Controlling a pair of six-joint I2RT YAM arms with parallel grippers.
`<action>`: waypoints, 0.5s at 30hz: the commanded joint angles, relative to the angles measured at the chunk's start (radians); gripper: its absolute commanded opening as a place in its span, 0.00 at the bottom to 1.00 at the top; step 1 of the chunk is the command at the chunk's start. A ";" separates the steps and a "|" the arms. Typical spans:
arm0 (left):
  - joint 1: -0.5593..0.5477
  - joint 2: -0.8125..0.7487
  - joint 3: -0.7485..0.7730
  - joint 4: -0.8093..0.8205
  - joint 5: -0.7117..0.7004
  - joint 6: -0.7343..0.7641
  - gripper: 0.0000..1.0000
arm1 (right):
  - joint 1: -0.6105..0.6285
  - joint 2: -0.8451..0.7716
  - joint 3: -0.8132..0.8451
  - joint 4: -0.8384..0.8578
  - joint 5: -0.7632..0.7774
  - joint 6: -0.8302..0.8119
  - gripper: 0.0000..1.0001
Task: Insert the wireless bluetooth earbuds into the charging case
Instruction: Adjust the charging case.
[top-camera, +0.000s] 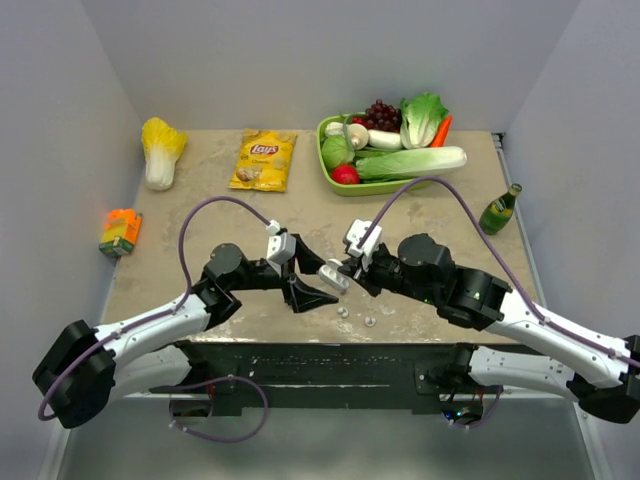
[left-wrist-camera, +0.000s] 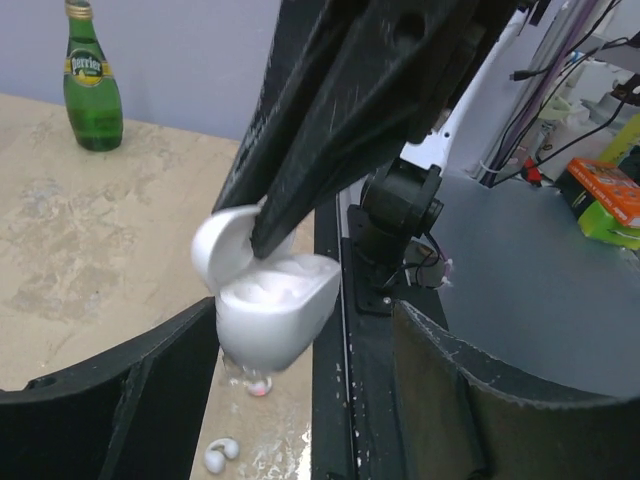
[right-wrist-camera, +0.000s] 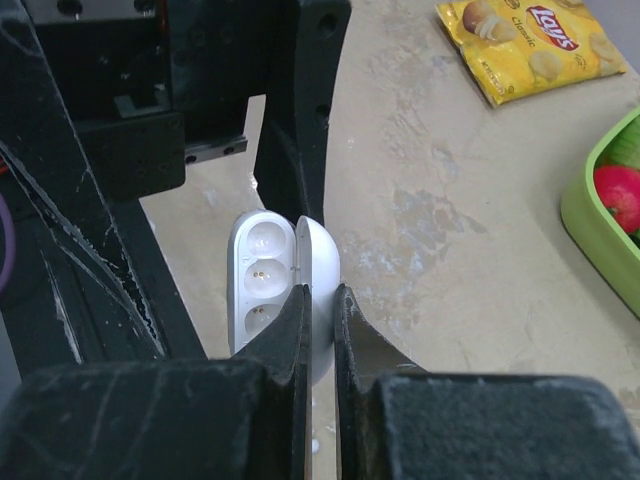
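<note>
The white charging case (top-camera: 334, 277) hangs open above the table's near edge. My right gripper (right-wrist-camera: 320, 295) is shut on its lid (right-wrist-camera: 322, 260), and the case body (right-wrist-camera: 262, 280) beside it shows empty wells. My left gripper (left-wrist-camera: 305, 320) stands open around the case (left-wrist-camera: 275, 310). The body lies close to the left finger (left-wrist-camera: 150, 380) and well apart from the other. Small earbuds lie on the table below: one white earbud (left-wrist-camera: 222, 455), and another earbud (left-wrist-camera: 258, 385) directly under the case. From above, the earbuds (top-camera: 370, 321) show as tiny specks.
A green tray (top-camera: 326, 160) of vegetables stands at the back right, a Lay's bag (top-camera: 263, 160) beside it, a cabbage (top-camera: 160, 150) at the back left. An orange box (top-camera: 120, 231) sits at the left edge, a green bottle (top-camera: 500, 209) at the right.
</note>
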 joint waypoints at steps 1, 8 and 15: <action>0.010 -0.033 0.083 -0.104 0.062 0.028 0.73 | 0.037 0.004 0.048 -0.019 0.081 -0.046 0.00; 0.010 -0.013 0.101 -0.157 0.061 0.056 0.71 | 0.051 0.033 0.068 -0.027 0.086 -0.049 0.00; 0.010 0.010 0.097 -0.155 0.051 0.056 0.56 | 0.051 0.026 0.068 -0.021 0.078 -0.043 0.00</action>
